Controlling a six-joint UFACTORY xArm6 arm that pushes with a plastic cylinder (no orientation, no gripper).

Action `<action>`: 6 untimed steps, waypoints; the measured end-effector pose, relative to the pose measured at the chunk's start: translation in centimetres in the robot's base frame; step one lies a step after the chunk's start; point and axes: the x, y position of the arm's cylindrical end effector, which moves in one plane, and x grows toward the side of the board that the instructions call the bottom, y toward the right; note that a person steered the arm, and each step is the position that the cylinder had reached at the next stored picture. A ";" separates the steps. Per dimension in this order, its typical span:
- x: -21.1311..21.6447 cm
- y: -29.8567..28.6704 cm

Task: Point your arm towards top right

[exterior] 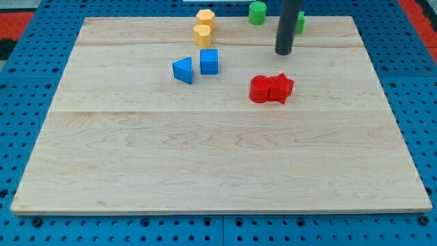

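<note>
My tip (284, 52) ends a near-upright rod entering from twelve o'clock, at the board's (205, 164) upper right. It touches nothing; red blocks (270, 89) lie at its six o'clock, a green block (257, 12) at eleven.

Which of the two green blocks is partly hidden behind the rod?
The right green block, beside my tip; the left green block shows fully.

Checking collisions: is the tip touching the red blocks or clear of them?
Clear. My tip sits above the red pair in the view, bare board between them.
</note>
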 end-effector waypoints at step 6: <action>-1.8 8.2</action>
